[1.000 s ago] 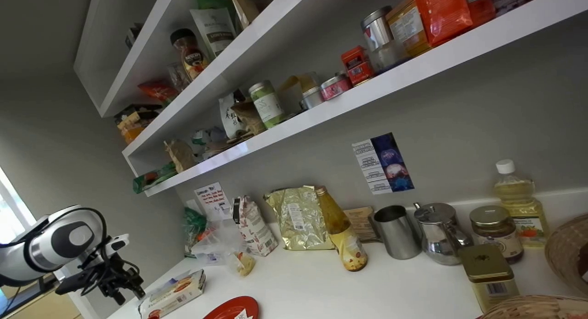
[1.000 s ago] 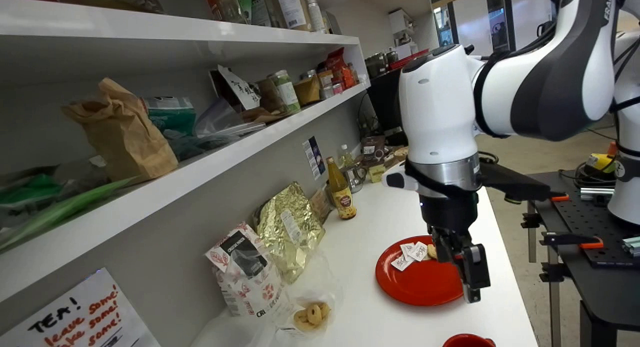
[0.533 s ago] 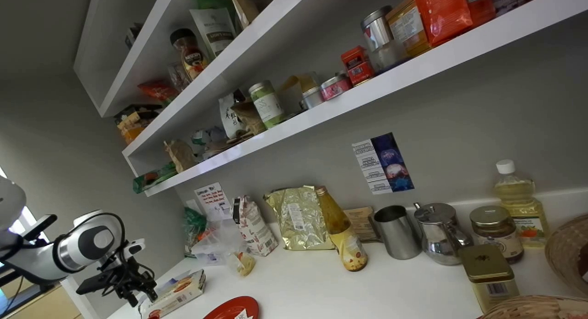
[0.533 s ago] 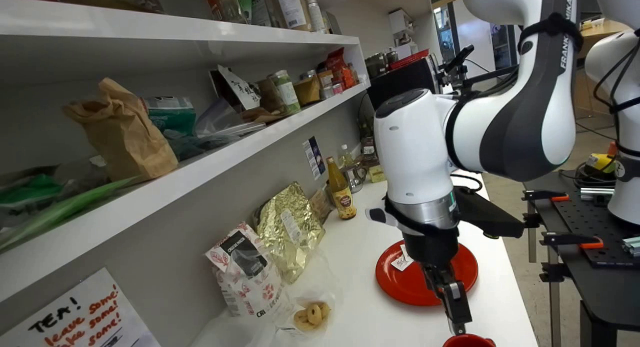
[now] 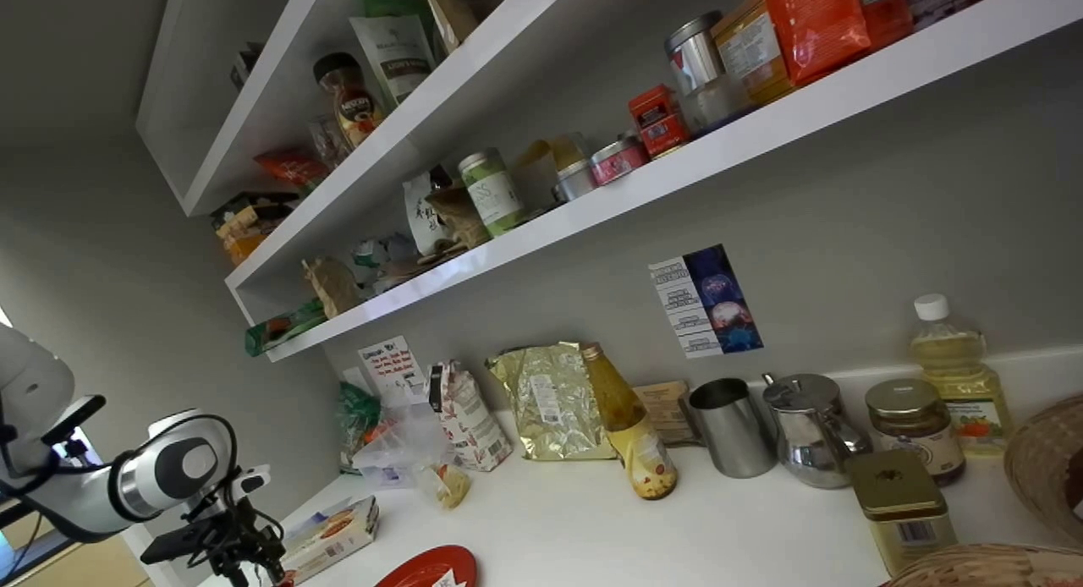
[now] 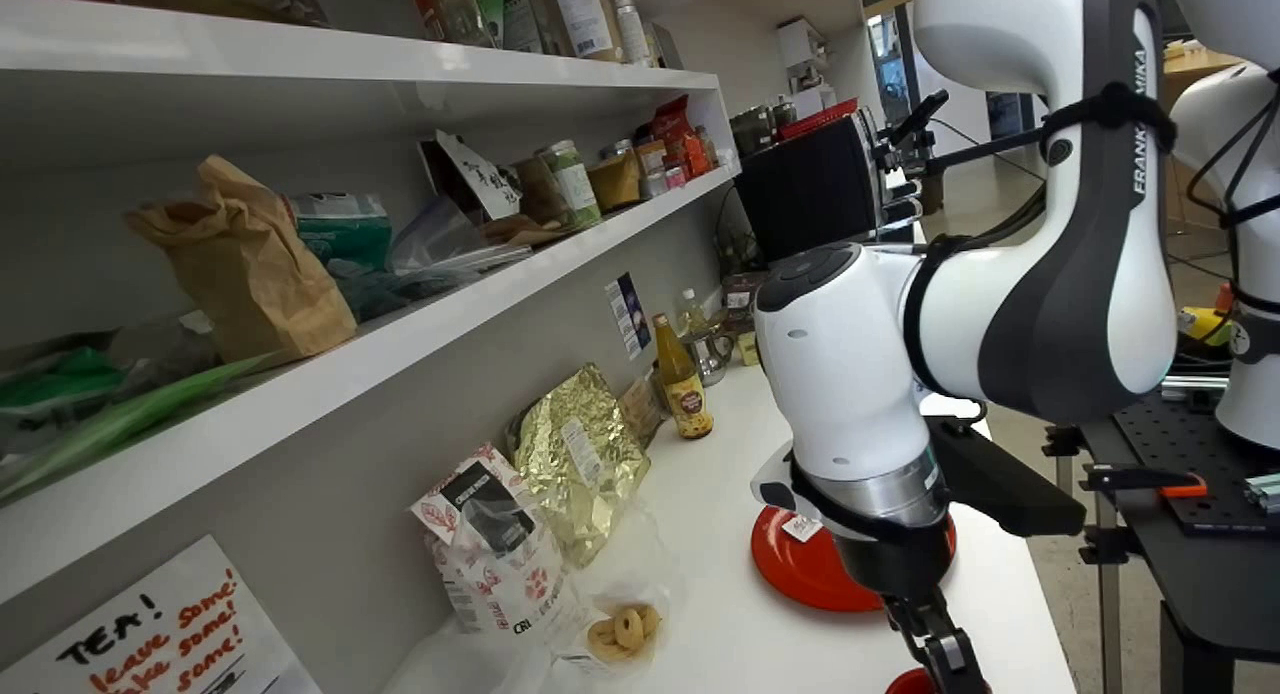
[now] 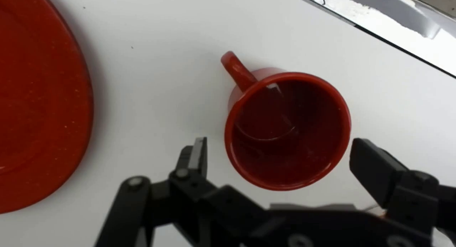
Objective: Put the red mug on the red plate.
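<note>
If set down on the white packet [image 6: 802, 527] seen in an exterior view on the red plate [image 7: 39, 104], far left in wrist view, the red mug [image 7: 281, 129] could tilt. Further right: mug upright on desk [image 7: 153, 79], not yet held, gripper [image 7: 279, 145] spread, one finger each side. Plate-side finger stands off the rim, far finger looks just beside it; one touching first might shove or tip the mug. Hard to see: plate cut off by wrist frame; finger height against rim, can't tell; mug in an exterior view partly behind gripper, bottom cropped.
</note>
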